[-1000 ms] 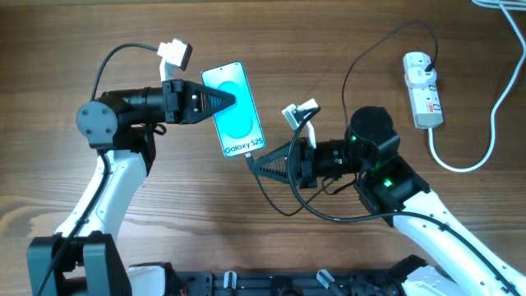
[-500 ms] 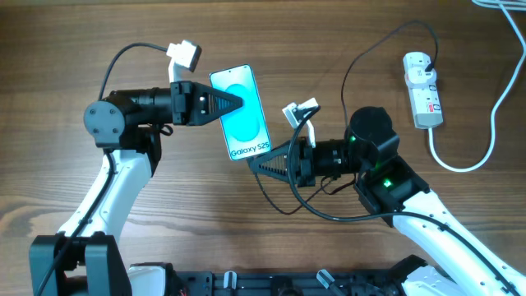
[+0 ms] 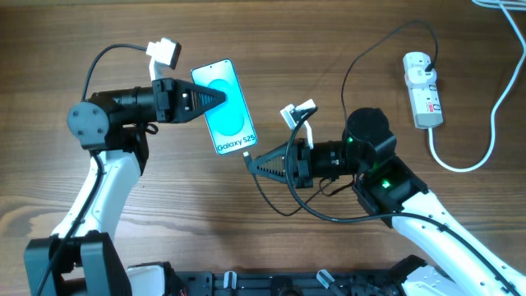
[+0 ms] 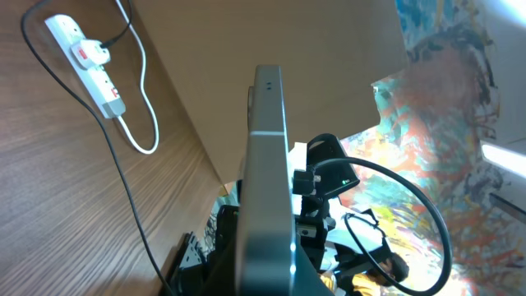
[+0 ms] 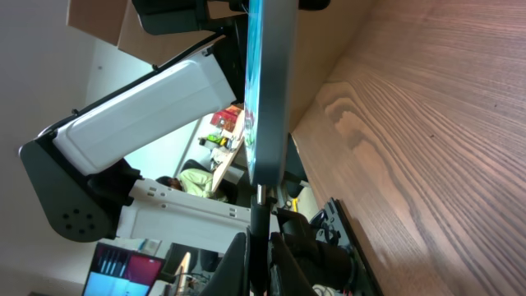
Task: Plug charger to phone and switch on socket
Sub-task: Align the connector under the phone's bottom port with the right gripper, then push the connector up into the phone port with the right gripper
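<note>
Left gripper (image 3: 220,97) jaws clamp the "Galaxy S25" phone (image 3: 229,125); right gripper (image 3: 251,161) jaws pinch the charger (image 5: 260,201), over the wood-grain counter (image 3: 329,41).

Phone (image 3: 223,107) as landmark: left gripper (image 3: 218,97) at its left edge; charger (image 3: 246,155) tip at its near end, right gripper (image 3: 251,161) just beyond; socket (image 3: 422,90) far right.
</note>
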### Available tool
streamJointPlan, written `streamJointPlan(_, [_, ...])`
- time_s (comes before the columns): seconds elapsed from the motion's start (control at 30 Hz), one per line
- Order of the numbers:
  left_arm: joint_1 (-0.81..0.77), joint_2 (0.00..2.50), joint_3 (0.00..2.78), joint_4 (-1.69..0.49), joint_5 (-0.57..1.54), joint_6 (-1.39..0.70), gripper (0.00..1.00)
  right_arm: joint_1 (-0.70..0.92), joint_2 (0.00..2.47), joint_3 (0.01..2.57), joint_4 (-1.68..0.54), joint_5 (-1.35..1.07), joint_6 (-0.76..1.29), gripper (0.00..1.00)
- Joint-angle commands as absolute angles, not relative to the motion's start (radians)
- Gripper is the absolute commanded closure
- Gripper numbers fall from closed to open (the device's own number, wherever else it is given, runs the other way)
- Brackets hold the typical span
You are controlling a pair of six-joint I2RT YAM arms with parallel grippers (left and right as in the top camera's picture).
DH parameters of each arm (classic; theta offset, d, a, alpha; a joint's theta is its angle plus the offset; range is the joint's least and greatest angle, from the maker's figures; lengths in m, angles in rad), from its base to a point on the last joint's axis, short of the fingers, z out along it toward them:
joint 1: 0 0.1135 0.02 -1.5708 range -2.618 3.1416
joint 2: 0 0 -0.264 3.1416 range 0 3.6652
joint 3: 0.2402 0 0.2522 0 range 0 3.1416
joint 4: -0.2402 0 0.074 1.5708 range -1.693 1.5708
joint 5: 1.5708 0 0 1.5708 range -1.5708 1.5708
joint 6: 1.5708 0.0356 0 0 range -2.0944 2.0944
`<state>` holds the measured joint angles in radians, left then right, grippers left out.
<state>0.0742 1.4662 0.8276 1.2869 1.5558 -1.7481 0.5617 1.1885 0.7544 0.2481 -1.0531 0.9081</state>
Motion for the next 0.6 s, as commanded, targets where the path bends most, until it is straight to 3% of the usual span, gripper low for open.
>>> streamJointPlan(0.0, [0.067, 1.453, 0.838, 1.295, 1.567, -1.736, 0.96, 0.567, 1.188, 0.765, 0.254, -1.05, 0.901, 0.95])
streamJointPlan(0.57, [0.067, 1.453, 0.838, 1.295, 1.56, -1.736, 0.96, 0.609, 1.188, 0.765, 0.277, -0.952, 0.92, 0.95])
